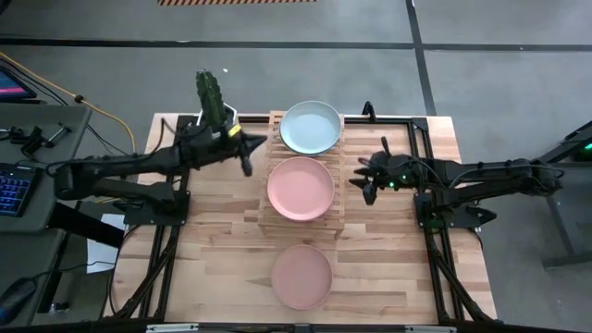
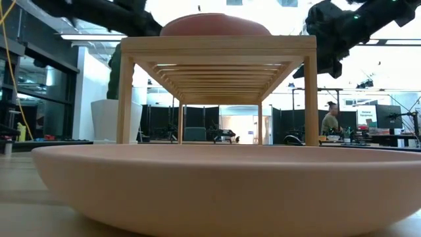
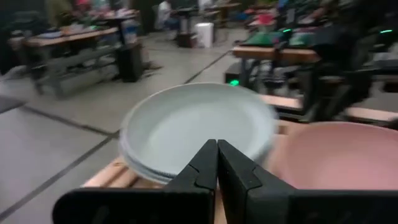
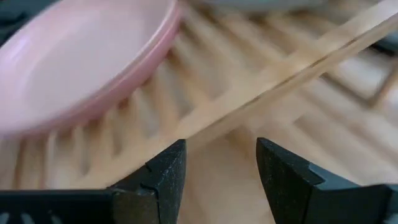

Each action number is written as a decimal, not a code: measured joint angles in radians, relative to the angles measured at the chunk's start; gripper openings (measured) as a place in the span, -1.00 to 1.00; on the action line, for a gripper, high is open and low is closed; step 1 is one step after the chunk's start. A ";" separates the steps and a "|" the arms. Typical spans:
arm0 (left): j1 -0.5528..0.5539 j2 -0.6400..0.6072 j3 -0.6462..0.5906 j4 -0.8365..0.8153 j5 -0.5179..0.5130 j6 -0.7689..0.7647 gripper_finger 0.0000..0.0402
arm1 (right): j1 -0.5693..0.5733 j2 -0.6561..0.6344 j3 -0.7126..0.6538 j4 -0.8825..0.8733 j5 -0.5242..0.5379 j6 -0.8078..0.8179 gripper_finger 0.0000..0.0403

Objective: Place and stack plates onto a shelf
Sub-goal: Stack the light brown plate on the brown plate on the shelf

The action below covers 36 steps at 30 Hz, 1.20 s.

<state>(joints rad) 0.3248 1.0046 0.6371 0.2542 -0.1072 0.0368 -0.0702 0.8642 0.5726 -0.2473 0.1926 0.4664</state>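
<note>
Wooden counter (image 1: 213, 259) carries one pink plate (image 1: 302, 275) at its near edge, not yet shelved. Farther on, the shelf (image 1: 344, 176) holds pink (image 1: 301, 188) and blue plates (image 1: 310, 127). Left pincer (image 1: 246, 165) is pressed together, right pincer (image 1: 367, 178) spread, both empty beside the shelf. Next job, likely: fetching the near plate.

A grey floor (image 1: 499, 83) crossed by dark lines is seen; desks (image 2: 368, 139) (one person seated) are lit brightly.
</note>
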 joint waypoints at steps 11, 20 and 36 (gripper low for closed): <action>-0.247 -0.251 -0.315 0.224 -0.134 -0.158 -1.00 | 0.361 0.004 -0.145 -0.017 -0.112 0.489 -0.12; -0.345 -0.281 -0.397 0.262 -0.236 -0.218 -1.00 | 0.719 0.276 -0.067 0.149 0.087 0.953 -0.12; -0.425 -0.279 -0.397 0.268 -0.284 -0.192 -1.00 | 0.716 0.968 0.545 -0.166 0.112 1.084 -0.12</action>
<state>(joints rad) -0.1005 0.7261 0.2398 0.5224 -0.3908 -0.1550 0.6454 1.8327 1.1171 -0.4129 0.3042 1.5507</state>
